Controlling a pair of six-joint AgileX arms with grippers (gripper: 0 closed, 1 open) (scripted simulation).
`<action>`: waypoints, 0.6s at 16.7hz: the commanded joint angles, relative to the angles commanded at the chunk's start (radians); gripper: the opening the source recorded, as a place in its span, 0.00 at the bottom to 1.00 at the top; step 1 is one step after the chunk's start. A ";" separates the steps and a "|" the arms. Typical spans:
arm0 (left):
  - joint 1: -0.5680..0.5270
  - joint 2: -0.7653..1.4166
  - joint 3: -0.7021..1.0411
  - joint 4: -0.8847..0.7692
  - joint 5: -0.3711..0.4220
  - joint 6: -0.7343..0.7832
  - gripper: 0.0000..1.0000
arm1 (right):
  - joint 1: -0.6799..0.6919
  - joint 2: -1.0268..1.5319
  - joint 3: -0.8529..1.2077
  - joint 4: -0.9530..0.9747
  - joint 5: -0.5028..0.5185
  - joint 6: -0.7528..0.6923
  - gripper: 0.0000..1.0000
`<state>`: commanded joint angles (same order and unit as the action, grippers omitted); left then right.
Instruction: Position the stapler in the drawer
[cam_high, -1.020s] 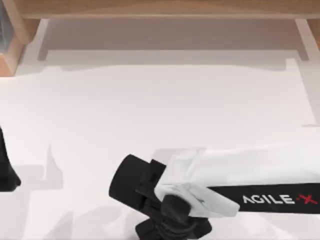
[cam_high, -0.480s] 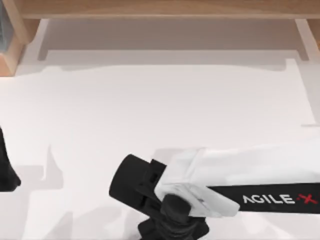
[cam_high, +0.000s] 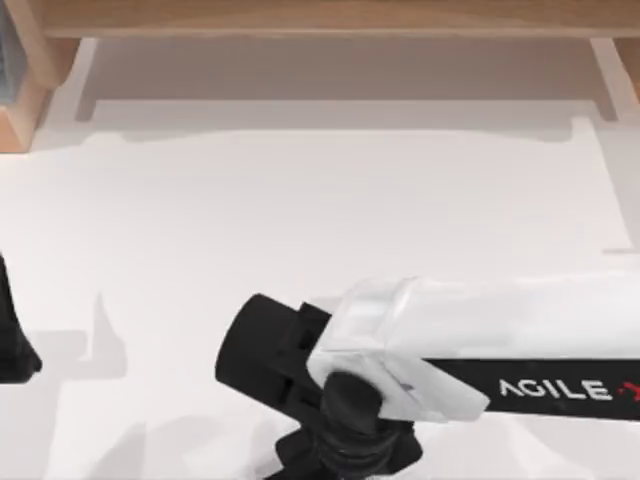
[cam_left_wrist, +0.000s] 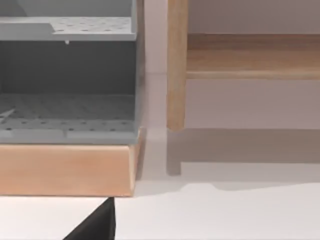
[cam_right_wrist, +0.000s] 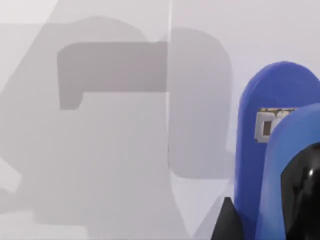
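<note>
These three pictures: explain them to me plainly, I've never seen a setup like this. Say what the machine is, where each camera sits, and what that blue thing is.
This is a simulated pair of AgileX robot arms at a white table. The top view looks down from above: the right arm reaches in from the right side near the front edge, and the left arm sits parked at the left edge. A wooden cabinet runs along the far edge. The other two pictures come from cameras on the wrists. The left wrist view faces the cabinet, with a grey perforated drawer in a wooden frame. The right wrist view shows the blue stapler very close against the table; it is gripped.
</note>
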<state>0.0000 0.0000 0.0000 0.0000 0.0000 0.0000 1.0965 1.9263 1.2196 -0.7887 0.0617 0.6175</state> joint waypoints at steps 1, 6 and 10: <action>0.000 0.000 0.000 0.000 0.000 0.000 1.00 | 0.000 -0.009 0.009 -0.017 -0.001 -0.001 0.00; 0.000 0.000 0.000 0.000 0.000 0.000 1.00 | 0.000 -0.013 0.014 -0.022 -0.002 0.000 0.00; 0.000 0.000 0.000 0.000 0.000 0.000 1.00 | -0.086 -0.034 0.106 -0.044 0.011 -0.102 0.00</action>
<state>0.0000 0.0000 0.0000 0.0000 0.0000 0.0000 1.0107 1.8924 1.3252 -0.8330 0.0725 0.5155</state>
